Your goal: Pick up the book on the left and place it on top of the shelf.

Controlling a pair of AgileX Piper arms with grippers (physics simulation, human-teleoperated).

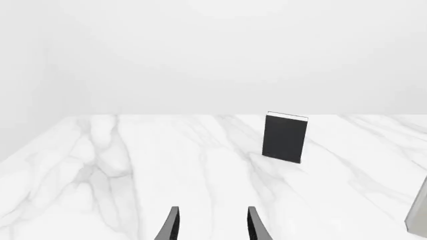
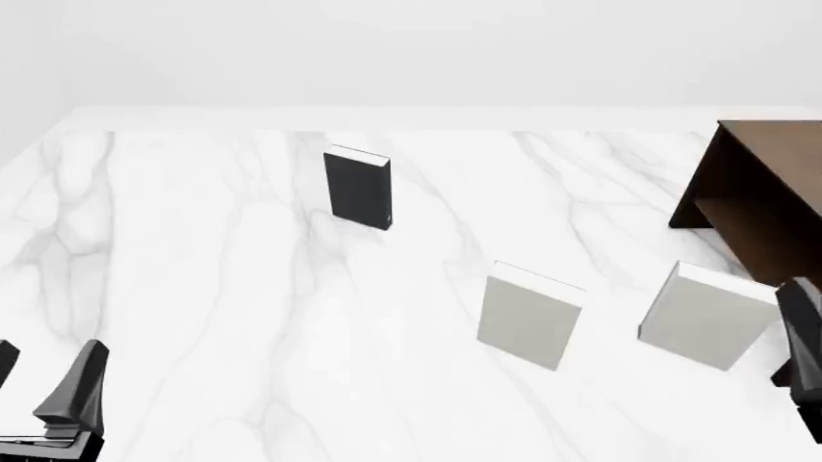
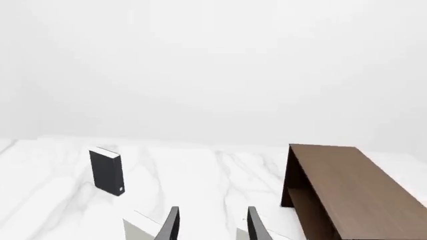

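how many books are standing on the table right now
3: the black book at the far centre-left, one light grey book near the middle, and another grey book to its right, beside the shelf. None looks hidden.

Count on the marble table (image 2: 192, 289):
- Books: three standing. One black book (image 2: 357, 188); two light grey books, one (image 2: 529, 316) mid-table, one (image 2: 707, 317) nearer the shelf.
- Shelf units: one, dark brown shelf (image 2: 764, 197).
- Grippers: two, left gripper (image 1: 211, 225) and right gripper (image 3: 211, 225).

White marble table (image 2: 192, 289), plain white walls.
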